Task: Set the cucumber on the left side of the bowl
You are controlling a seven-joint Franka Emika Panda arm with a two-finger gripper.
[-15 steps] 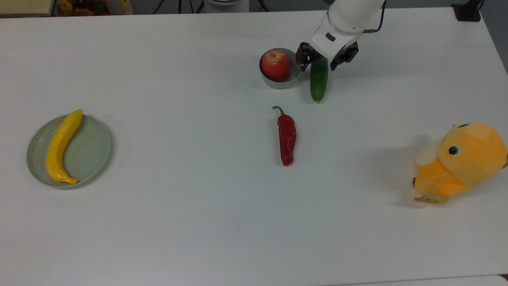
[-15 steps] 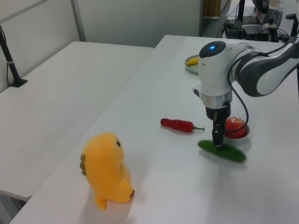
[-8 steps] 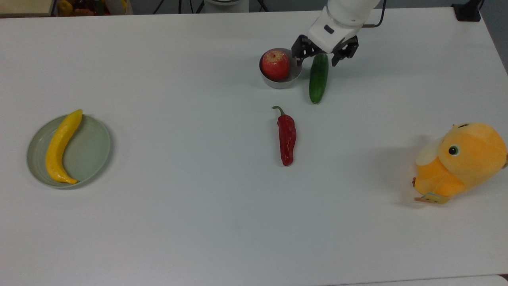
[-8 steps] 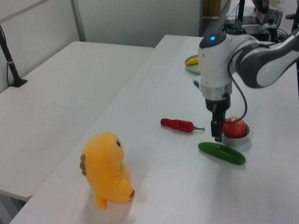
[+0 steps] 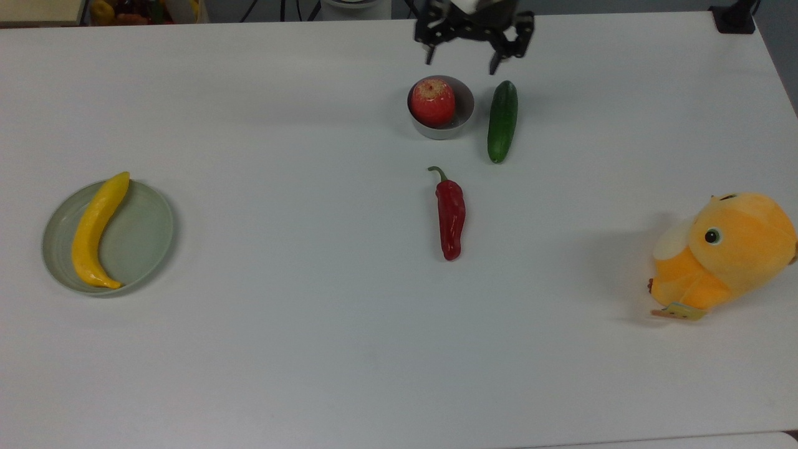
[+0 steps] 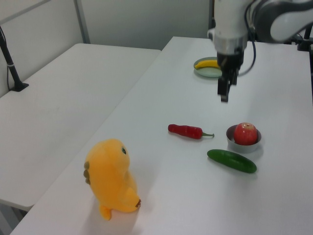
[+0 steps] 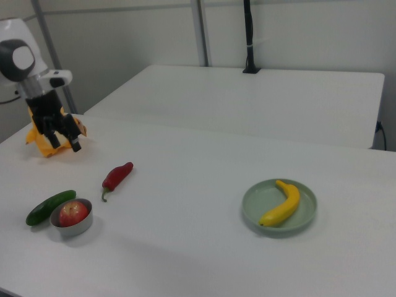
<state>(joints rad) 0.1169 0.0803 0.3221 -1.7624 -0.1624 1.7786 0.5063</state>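
Gripper: gripper (image 5: 472, 55) spread wide, holding nothing, raised above the desk's (image 5: 312, 349) far edge.
Cucumber: cucumber (image 5: 502, 121) lies flat just beside the bowl (image 5: 462, 115), on the top view's right of it.
Handling: probably light, stiff, smooth and rollable; best pinched across its middle.
Count: one cucumber, one bowl with one apple (image 5: 432, 102), one chili (image 5: 450, 215), one banana (image 5: 95, 229) on one plate (image 5: 149, 240), one plush toy (image 5: 726, 252).

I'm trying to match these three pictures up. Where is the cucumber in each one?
Top view: the cucumber lies upper centre, right of the bowl.
Left view: lower right, in front of the bowl.
Right view: lower left, left of the bowl.
Shared landmark: the bowl holding the red apple.
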